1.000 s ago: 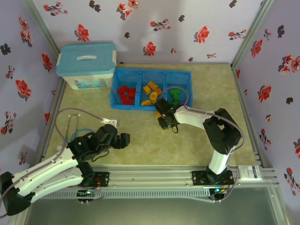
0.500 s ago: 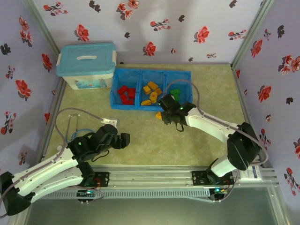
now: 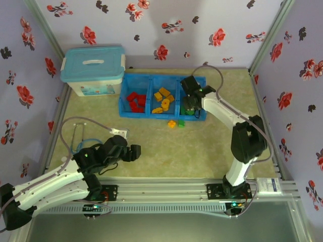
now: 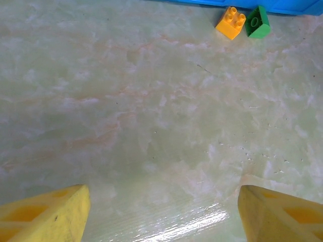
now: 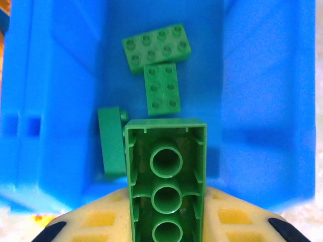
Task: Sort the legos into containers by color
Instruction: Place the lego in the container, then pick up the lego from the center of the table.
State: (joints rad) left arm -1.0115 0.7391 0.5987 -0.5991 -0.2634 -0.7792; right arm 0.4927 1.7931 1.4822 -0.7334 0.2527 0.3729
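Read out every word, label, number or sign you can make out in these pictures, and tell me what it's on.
Nothing here can be read.
Storage box: sticker on its front, too blurred to read.
White tag on the rail by the right arm's base: too small to read.
Green brick in the right end effector: no lettering shows.

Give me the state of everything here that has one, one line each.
Blue tray, bricks in all three compartments.
Right pincer, shut on the long green brick, over the tray's right compartment.
Left pincer, open, empty.
Storage box, lid on.
Yellow brick, loose on the table, outside the tray.
Small green brick, loose on the table beside it.
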